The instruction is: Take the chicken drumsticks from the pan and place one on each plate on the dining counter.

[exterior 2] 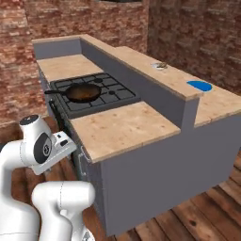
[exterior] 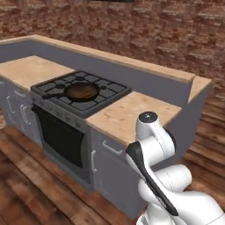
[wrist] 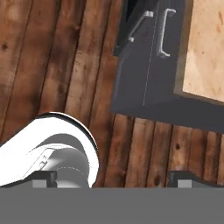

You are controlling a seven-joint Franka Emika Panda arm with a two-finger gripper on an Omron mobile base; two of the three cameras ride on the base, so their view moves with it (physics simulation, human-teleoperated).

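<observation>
**Arm tucked low, pan waiting on the stove**

Left base view: the round black cast-iron skillet point(exterior: 81, 91) sits on the gas stove grates point(exterior: 83, 94), left of centre, long handle pointing to the left edge. Its brownish inside shows no drumstick I can make out. The folded white arm fills the lower right.

Right base view: same pan point(exterior 2: 83, 92) in the upper left. The long wood-topped dining counter point(exterior 2: 141, 63) runs behind it, carrying the whitish grey-rimmed plate point(exterior 2: 160, 66) and, nearer the right edge, the bright blue plate point(exterior 2: 199, 85). Something small lies on the whitish plate; too tiny to name.

Hand view: the gripper point(wrist: 113, 179) looks down at wooden floorboards point(wrist: 57, 57), dark fingertips spread wide at the bottom corners, nothing between them. Grey cabinet doors point(wrist: 146, 65) are upper right.

My read: driving the base round to face the stove comes next, arm still folded. After that, lift the hand clear above the worktop edge, then descend over the pan's centre, avoiding the handle.
</observation>
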